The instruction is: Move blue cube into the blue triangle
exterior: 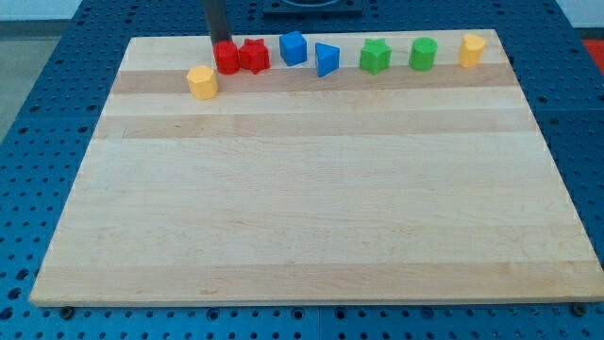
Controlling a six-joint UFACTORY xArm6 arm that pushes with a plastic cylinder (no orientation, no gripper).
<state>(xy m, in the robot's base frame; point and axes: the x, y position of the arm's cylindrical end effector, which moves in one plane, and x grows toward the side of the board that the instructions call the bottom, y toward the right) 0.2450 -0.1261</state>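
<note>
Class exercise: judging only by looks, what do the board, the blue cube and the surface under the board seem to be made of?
Board: pale wood, matte, with visible grain and joined strips. Blue cube: probably plastic, uniform saturated colour with a slight sheen. Surface beneath: blue sheet with a regular grid of holes, possibly painted metal; unclear.

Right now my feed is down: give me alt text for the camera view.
My tip sits at the red block near the board's top edge, left of the blue cube. Along that edge run, left to right, a yellow block, two touching red blocks, blue cube, blue triangle, two green blocks, another yellow block.
</note>
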